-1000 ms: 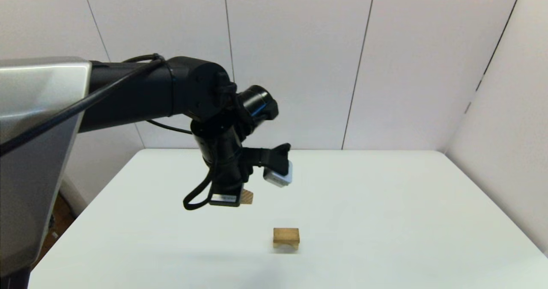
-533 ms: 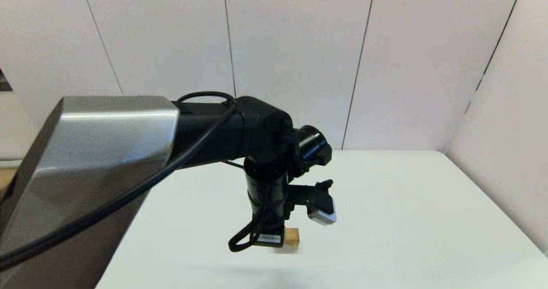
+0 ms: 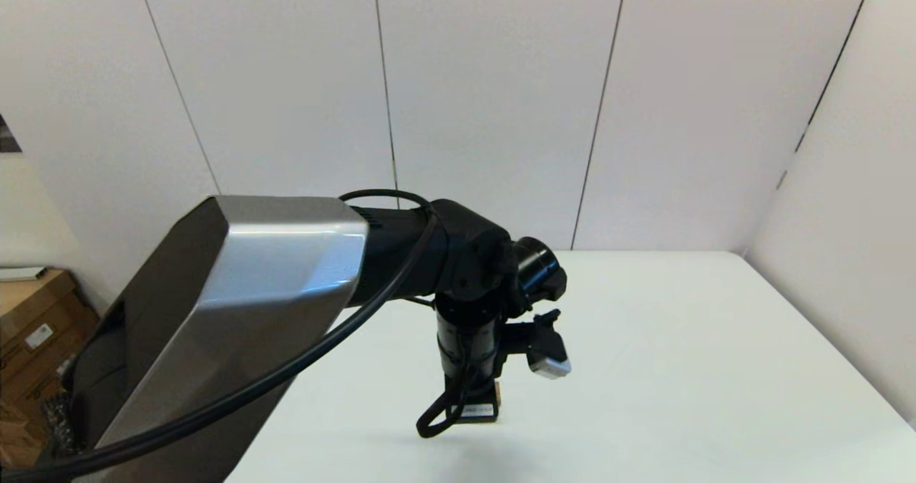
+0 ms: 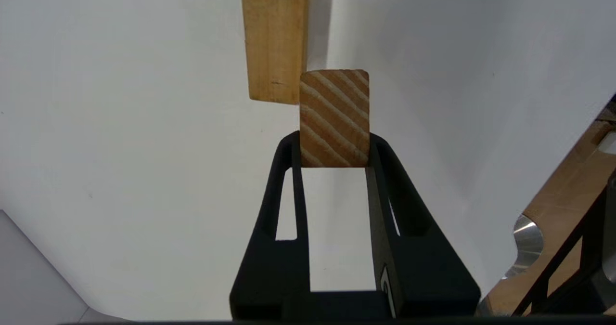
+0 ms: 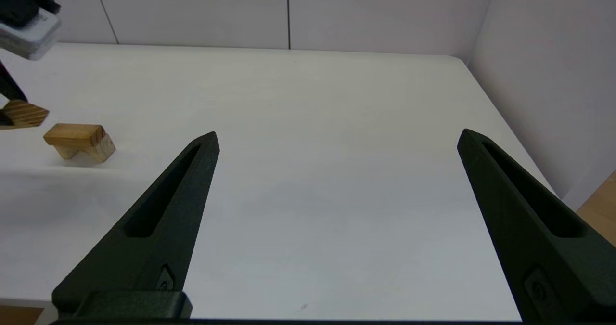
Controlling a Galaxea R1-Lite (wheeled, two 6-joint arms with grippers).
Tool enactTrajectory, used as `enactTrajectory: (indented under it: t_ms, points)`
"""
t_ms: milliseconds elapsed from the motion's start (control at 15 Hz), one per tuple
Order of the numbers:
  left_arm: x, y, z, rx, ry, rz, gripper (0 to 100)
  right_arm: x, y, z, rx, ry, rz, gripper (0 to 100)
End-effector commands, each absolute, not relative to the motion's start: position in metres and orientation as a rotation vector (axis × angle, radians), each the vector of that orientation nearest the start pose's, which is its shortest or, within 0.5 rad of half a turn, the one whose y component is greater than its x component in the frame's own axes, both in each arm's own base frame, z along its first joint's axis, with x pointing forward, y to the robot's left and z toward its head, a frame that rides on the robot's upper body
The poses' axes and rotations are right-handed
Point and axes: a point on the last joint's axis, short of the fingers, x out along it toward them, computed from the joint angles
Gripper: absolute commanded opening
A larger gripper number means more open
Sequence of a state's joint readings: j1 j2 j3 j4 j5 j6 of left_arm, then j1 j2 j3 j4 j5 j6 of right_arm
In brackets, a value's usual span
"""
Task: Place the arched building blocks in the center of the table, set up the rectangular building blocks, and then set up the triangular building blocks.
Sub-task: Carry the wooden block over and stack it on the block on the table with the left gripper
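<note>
The left gripper (image 4: 334, 147) hangs over the middle of the table (image 3: 680, 340), a touch toward 7 o'clock from centre; its jaws are narrowed onto a small block with bold slanted grain, taken here to be the triangular building blocks (image 4: 334, 113) from that grain and from the tapered end seen from the right wrist; it is clear of the table top. The arched building blocks (image 5: 77, 139) stand on their two legs just below and beside it; from the head camera the wrist hides them. The rectangular building blocks cannot be picked out as a separate piece in any view. The right gripper (image 5: 337, 137) sits idle near 5 o'clock at the table's edge, jaws spread wide and empty; the arch lies toward its 10 o'clock.

The main risk is alignment; the held block overlaps only one end and one long edge of the arch, so a release here would likely let it tip off the side. The jaws hold it by one end only, so it could pivot on the way down; a hard descent could also shove the light arch off centre.
</note>
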State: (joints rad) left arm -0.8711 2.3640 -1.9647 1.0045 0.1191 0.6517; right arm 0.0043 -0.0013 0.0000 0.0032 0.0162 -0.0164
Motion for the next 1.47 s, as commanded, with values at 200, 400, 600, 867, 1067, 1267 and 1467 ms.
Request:
enactTrajectory:
  t_ms: [200, 400, 600, 867, 1067, 1267, 1467]
  points:
    - [0.278, -0.323, 0.101, 1.218, 1.048, -1.048, 0, -0.023, 0.0, 0.075, -0.017, 0.003, 0.022, 100]
    - [0.283, -0.319, 0.101, 1.217, 1.052, -1.037, 0, -0.023, 0.0, 0.075, -0.017, 0.003, 0.022, 100]
    - [0.287, -0.318, 0.1, 1.211, 1.05, -1.03, 0, -0.023, 0.0, 0.075, -0.017, 0.003, 0.022, 100]
    - [0.292, -0.317, 0.091, 1.226, 1.056, -1.04, 0, -0.023, 0.0, 0.075, -0.017, 0.003, 0.022, 100]
    - [0.294, -0.319, 0.088, 1.232, 1.039, -1.046, 0, -0.023, 0.0, 0.075, -0.017, 0.003, 0.022, 100]
    - [0.296, -0.322, 0.087, 1.225, 1.014, -1.043, 0, -0.023, 0.0, 0.075, -0.017, 0.003, 0.022, 100]
    - [0.297, -0.323, 0.088, 1.248, 0.98, -1.06, 0, -0.023, 0.0, 0.075, -0.017, 0.003, 0.022, 100]
